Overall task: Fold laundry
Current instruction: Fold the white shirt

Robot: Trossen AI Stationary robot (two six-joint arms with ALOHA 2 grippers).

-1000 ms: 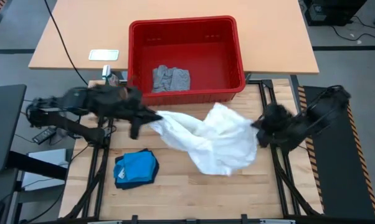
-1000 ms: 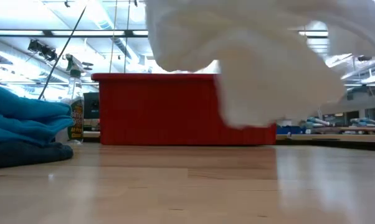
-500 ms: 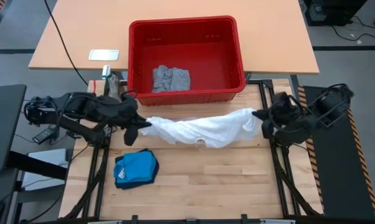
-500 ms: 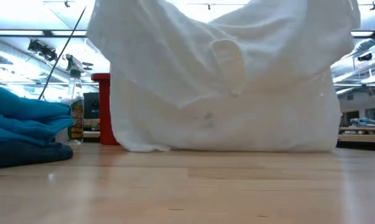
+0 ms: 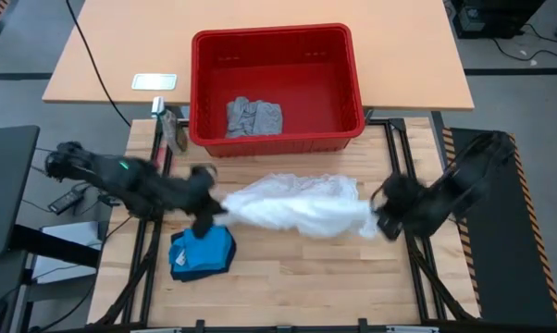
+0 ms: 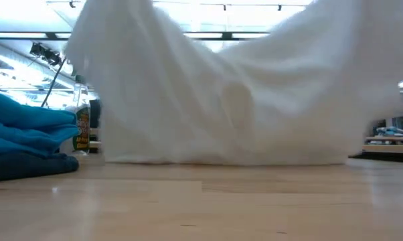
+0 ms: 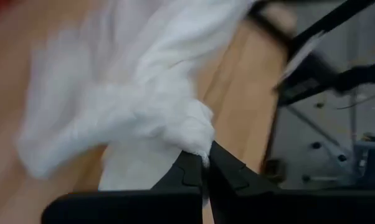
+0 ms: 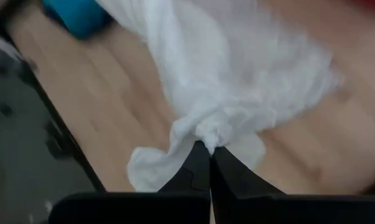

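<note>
White garment [image 5: 292, 205]: centre frame, stretched between left gripper [image 5: 207, 209] and right gripper [image 5: 382, 218], both clamped on corners, ready for flattening.

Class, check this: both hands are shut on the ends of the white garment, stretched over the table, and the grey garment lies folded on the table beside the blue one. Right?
One error: the grey garment lies in the red basket, as the high view shows. The rest holds: left hand and right hand grip the white garment; the blue one is on the table.
</note>
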